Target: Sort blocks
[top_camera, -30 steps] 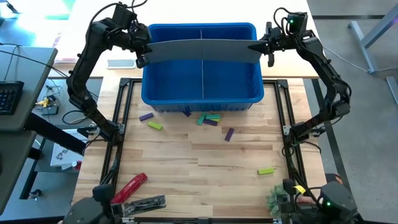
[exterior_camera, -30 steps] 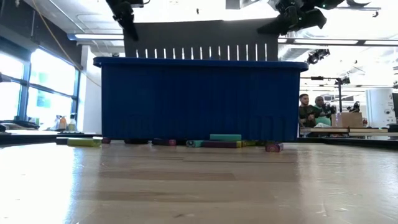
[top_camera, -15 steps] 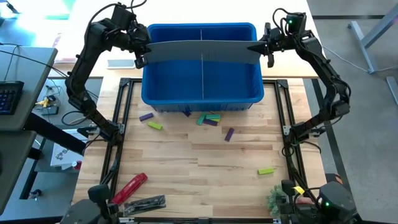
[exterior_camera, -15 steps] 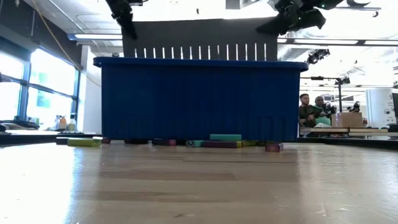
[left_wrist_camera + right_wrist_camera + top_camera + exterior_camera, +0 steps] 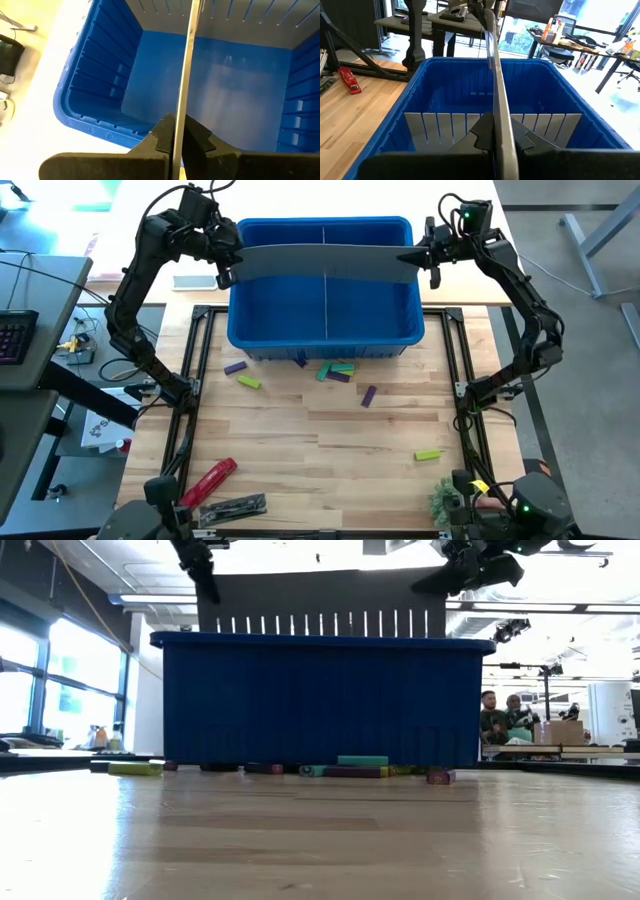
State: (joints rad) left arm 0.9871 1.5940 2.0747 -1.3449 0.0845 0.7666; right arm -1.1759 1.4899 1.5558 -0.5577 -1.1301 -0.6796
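Grey divider (image 5: 322,263) above blue bin (image 5: 322,340) — both arms' fingers clamped on its ends.

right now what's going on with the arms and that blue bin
Both arms hold one long grey divider panel above the blue bin, the left gripper shut on one end and the right gripper on the other. A shorter divider already stands inside. The blocks lie loose on the wooden table in front of the bin, none sorted yet.

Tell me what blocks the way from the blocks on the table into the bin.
The blocks lie outside the bin's near wall. Over the bin, the left gripper and right gripper hold a grey divider across the opening.
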